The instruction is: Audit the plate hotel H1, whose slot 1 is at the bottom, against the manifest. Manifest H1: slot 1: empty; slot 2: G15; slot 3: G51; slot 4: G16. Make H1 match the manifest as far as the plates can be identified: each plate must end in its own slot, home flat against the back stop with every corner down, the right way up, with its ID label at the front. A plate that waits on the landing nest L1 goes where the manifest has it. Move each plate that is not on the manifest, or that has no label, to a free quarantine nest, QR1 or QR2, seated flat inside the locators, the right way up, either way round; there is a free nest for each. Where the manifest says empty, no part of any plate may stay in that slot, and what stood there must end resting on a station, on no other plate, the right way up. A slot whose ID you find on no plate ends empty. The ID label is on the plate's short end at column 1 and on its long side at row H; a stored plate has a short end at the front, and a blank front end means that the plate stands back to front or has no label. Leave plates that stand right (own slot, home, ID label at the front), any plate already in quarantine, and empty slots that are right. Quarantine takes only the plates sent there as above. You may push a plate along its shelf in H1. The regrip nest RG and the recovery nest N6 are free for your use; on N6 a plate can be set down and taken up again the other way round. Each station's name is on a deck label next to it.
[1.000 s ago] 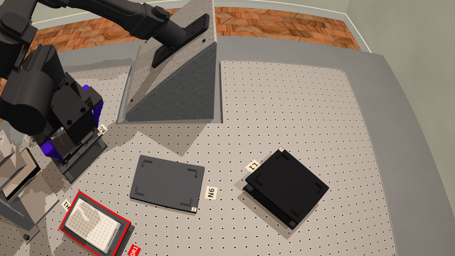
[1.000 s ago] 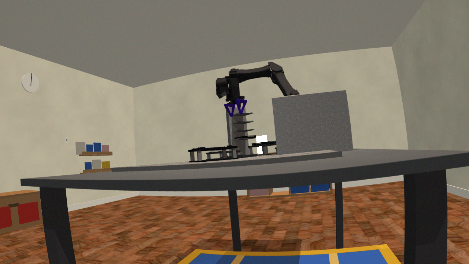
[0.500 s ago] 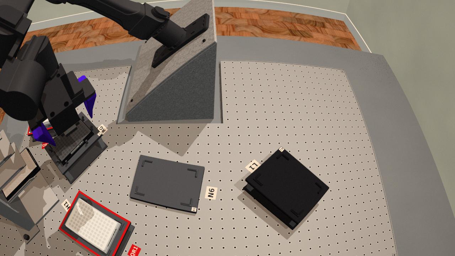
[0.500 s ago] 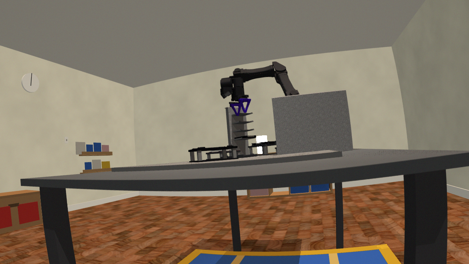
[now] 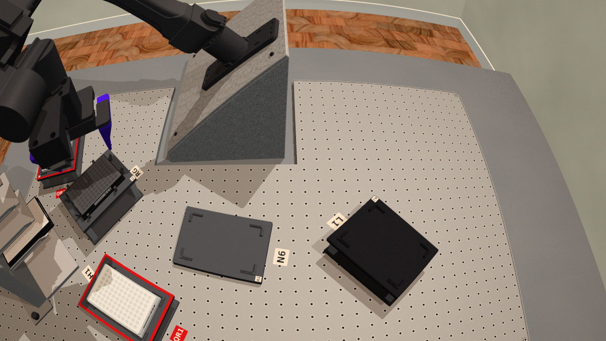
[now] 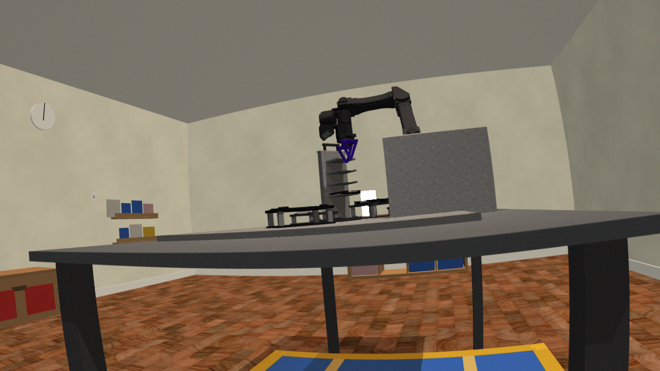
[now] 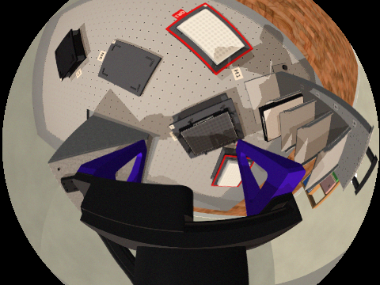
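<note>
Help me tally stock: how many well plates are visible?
4: pale QR1 plate, dark RG plate, pale QR2 plate under the open hand, and one H1 plate; the hotel's shelves may hide more.

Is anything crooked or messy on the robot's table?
Nothing looks spilled or broken. The dark well plate lies flat on the regrip nest, and the white well plate sits square inside the red-framed quarantine nest. The open blue-fingered gripper holds nothing. The grey hotel's shelves are too cut off to judge.
</note>
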Robot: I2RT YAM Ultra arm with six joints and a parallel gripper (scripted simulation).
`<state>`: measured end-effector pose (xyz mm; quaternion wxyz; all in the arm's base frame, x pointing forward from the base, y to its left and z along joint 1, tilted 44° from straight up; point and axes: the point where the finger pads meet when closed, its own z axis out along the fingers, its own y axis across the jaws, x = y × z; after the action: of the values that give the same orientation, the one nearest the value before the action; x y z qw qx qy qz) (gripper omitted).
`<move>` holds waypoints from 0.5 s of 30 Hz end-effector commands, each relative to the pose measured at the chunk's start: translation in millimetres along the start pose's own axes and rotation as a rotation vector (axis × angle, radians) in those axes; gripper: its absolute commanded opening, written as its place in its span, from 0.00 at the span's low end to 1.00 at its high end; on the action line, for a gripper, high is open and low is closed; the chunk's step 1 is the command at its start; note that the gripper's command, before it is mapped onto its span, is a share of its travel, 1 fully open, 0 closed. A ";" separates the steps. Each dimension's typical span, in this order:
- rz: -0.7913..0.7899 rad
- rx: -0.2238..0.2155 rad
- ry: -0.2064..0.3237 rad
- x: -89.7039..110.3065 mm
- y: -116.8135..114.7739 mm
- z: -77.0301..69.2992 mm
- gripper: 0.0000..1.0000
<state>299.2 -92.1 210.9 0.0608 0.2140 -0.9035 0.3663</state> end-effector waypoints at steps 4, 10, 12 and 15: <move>0.169 0.006 -0.018 15.7 -9.0 -5.1 1.00; 0.263 0.005 -0.018 27.7 -14.9 -4.9 1.00; 0.309 0.005 -0.018 33.7 -17.9 -4.8 1.00; 0.379 0.005 -0.018 42.8 -22.3 -4.7 1.00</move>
<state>272.7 -117.6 233.2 0.0037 0.0724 -0.9258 0.3711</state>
